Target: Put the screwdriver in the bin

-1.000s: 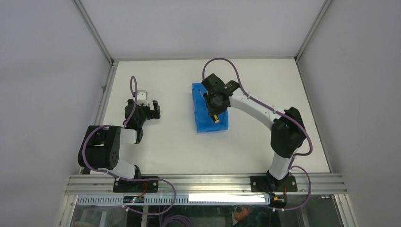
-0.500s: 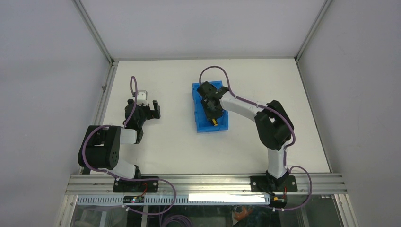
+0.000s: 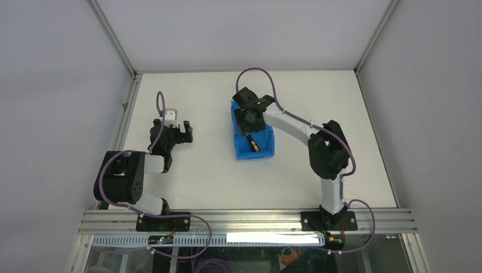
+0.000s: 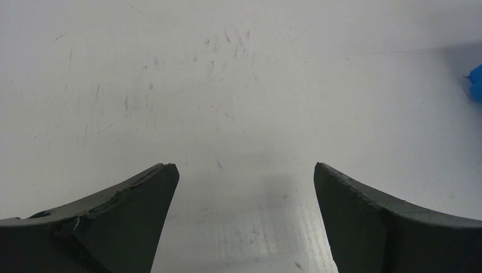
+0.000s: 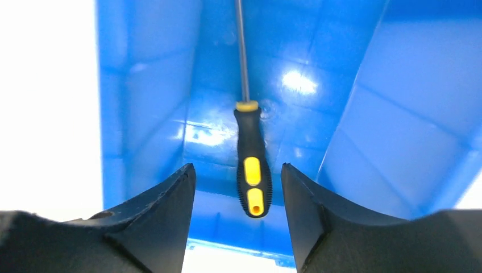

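Observation:
The screwdriver [image 5: 252,170], black-and-yellow handle and thin shaft, lies inside the blue bin [image 5: 392,102]. In the top view the screwdriver [image 3: 253,143] rests on the floor of the bin [image 3: 265,149] at mid-table. My right gripper [image 5: 238,176] is open above the bin, its fingers apart on either side of the handle without touching it; in the top view the right gripper [image 3: 248,118] is over the bin's far half. My left gripper [image 4: 244,173] is open and empty over bare table; in the top view the left gripper [image 3: 183,132] is at the left.
The white table [image 3: 199,170] is walled by grey panels and metal posts at the back and sides. A corner of the blue bin [image 4: 476,82] shows at the right edge of the left wrist view. An aluminium rail [image 3: 244,219] runs along the near edge.
My right gripper let go of the screwdriver, which now lies in the bin, and moved toward the bin's far end. The left arm has not moved.

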